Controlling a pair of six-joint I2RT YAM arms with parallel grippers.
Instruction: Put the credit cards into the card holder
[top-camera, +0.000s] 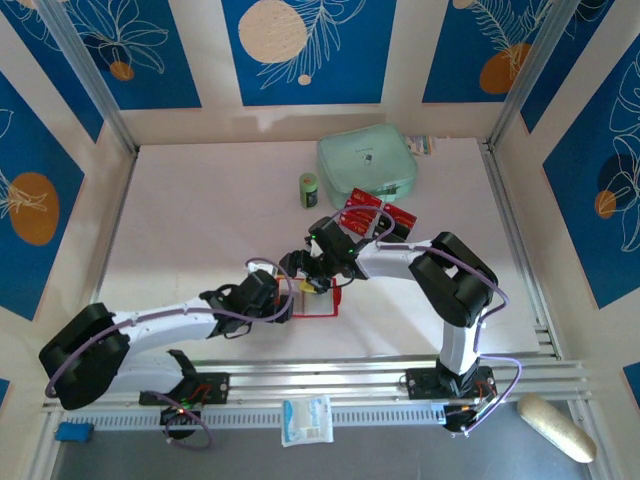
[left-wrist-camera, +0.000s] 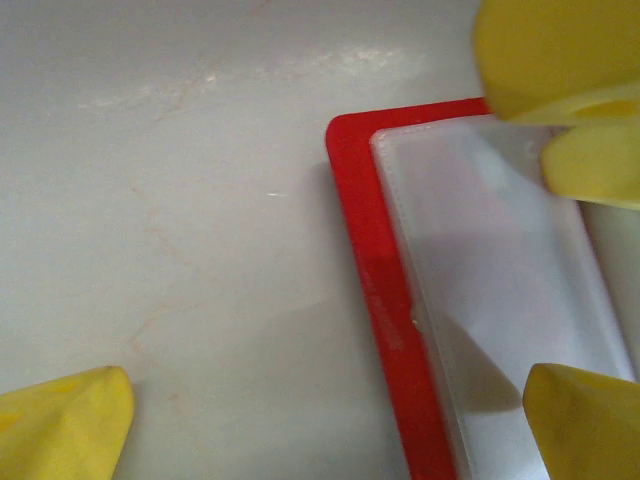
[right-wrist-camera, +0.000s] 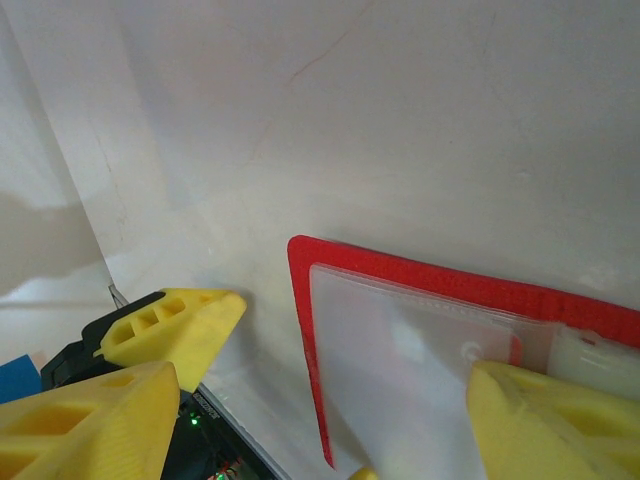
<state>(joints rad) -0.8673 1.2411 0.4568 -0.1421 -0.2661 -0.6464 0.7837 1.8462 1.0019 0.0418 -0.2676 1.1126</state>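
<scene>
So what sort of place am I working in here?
Probably a lab test cell, not a home or shop: a white table boxed in by blue printed panels on aluminium posts, with the left arm and right arm bolted to a rail.

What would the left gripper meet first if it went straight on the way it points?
Most likely the red edge of the card holder, which lies between the fingers of the open left gripper; the outer finger would land on bare table. Depth is unclear.
</scene>
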